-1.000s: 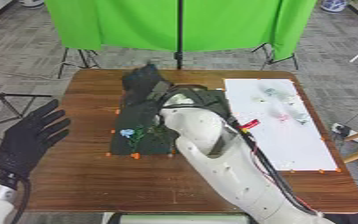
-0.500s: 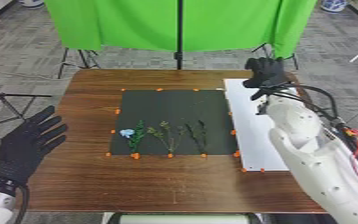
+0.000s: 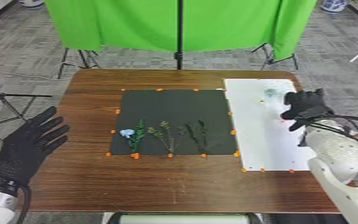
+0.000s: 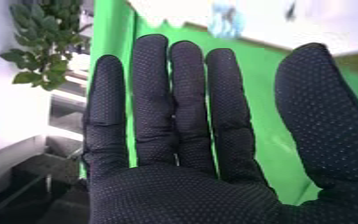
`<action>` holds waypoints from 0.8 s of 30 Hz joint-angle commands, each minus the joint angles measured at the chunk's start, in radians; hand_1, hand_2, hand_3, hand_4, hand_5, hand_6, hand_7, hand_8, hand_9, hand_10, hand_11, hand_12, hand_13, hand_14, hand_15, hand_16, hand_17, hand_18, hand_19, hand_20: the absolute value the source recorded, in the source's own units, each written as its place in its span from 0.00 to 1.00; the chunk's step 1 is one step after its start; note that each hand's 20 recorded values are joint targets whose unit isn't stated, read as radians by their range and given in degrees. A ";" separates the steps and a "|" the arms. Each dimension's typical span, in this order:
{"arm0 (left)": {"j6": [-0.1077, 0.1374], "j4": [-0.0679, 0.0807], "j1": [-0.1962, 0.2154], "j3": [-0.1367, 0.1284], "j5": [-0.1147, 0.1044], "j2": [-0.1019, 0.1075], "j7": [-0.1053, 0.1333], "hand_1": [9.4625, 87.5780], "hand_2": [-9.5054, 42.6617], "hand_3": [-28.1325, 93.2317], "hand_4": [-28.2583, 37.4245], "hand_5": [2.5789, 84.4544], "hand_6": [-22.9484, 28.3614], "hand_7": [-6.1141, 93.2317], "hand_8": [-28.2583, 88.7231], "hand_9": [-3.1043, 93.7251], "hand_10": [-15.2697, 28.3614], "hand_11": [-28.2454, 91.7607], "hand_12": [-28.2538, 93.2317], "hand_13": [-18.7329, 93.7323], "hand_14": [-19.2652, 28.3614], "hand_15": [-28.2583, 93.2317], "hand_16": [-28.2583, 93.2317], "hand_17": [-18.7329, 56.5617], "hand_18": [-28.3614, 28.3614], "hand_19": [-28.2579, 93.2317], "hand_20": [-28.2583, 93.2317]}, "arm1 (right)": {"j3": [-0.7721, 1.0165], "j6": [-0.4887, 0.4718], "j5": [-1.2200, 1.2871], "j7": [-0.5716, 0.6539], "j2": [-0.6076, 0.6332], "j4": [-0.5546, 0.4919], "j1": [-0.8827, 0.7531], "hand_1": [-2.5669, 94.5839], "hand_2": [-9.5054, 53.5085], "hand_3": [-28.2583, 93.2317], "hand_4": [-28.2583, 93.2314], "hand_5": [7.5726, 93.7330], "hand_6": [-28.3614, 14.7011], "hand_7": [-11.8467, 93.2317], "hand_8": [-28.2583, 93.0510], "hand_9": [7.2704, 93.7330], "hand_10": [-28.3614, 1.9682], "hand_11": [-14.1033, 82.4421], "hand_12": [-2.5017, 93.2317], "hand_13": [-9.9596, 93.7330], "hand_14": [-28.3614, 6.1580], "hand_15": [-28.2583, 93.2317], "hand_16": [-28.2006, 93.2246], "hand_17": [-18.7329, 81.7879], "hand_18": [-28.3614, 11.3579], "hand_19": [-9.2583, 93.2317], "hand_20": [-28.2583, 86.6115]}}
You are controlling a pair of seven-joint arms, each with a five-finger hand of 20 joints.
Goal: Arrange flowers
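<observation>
In the head view, my right hand [image 3: 307,106] is over the right side of the white sheet [image 3: 262,135], open and holding nothing. A pale bluish flower [image 3: 271,92] lies near the sheet's far end, just left of that hand. On the black mat [image 3: 162,110], a blue flower [image 3: 127,133], a green leafy stem [image 3: 139,134], a brownish sprig [image 3: 168,135] and dark stems [image 3: 200,136] lie in a row along the near half. My left hand [image 3: 23,147] stays open at the table's left edge. In the right wrist view, my right hand [image 4: 180,192] has straight fingers and its thumb apart.
Orange markers edge the mat and the sheet on the brown table [image 3: 113,185]. A green cloth [image 3: 131,25] hangs on a stand behind the table. Green leaves [image 4: 44,45] show in the right wrist view.
My right hand has swung from above the black mat's far left part across to the white sheet, then toward its right edge and nearer. The mat's sprigs are uncovered. My left hand barely differs.
</observation>
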 commanded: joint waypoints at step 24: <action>-0.006 0.013 -0.003 -0.004 0.000 0.020 -0.015 0.19 0.15 0.81 0.00 0.30 0.49 0.28 0.14 0.26 0.59 0.43 0.36 0.32 0.68 0.52 0.22 0.10 0.83 0.57 0.29 | -0.115 0.233 -0.027 -0.036 0.002 0.058 0.054 0.50 0.00 0.94 0.00 0.69 0.75 0.67 0.15 0.92 0.90 0.37 0.52 0.86 0.85 0.65 0.54 0.46 0.33 0.80 0.58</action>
